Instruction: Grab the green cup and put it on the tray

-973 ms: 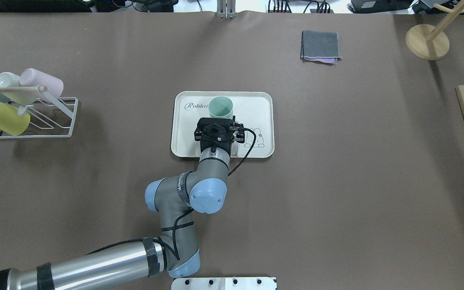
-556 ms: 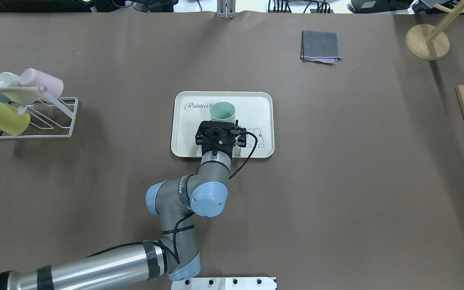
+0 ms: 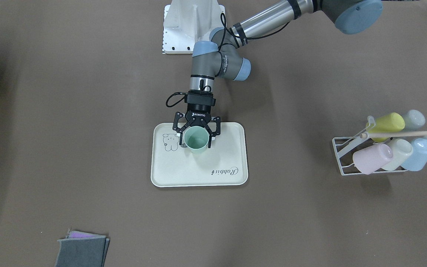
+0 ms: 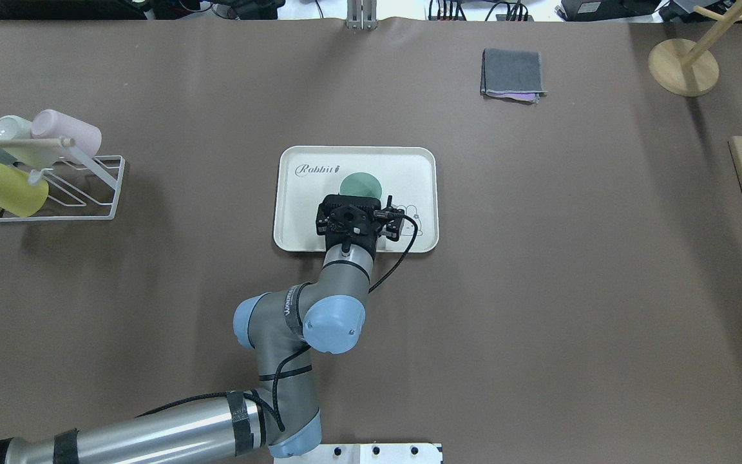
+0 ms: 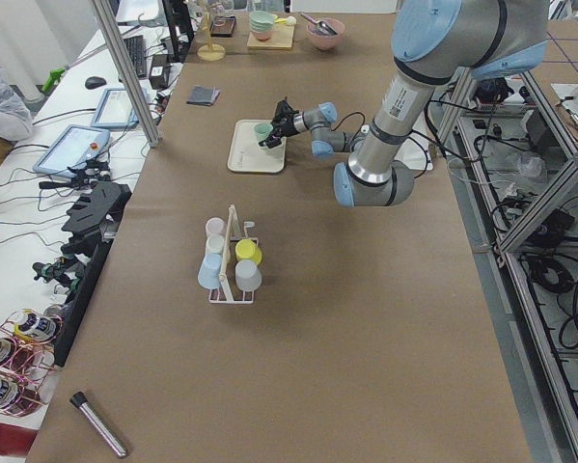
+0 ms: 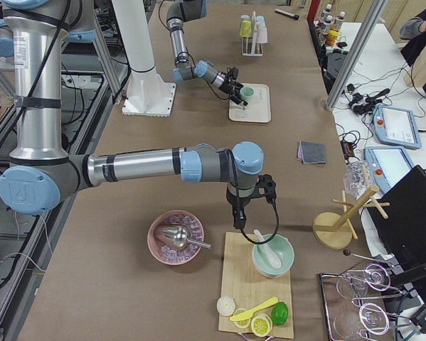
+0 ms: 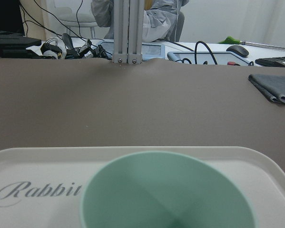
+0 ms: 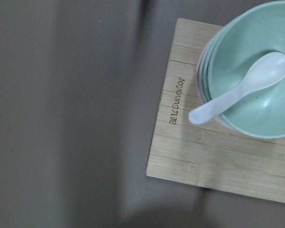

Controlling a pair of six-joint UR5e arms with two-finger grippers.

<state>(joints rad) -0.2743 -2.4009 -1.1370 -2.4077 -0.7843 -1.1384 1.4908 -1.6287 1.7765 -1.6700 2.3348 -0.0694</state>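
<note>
Straddling the green cup [image 3: 196, 139], the left gripper [image 3: 195, 144] has its fingers [image 3: 210, 141] open, clear of either wall. I read them as having released it, the cup upright on the tray [image 3: 198, 174], in the tray's robot-side half beside the bear print; a side grip kept the base free to seat flat. Tray lies mid-bench [image 3: 87, 148], well apart from the cup rack [image 3: 384, 148] at the left end and the folded cloth [image 3: 82, 252] near the far edge, so there is open room for a straight lift-off. Right gripper [image 6: 236, 220] hangs near the wooden board [image 6: 259, 284] at the right end; its fingers are apart.
</note>
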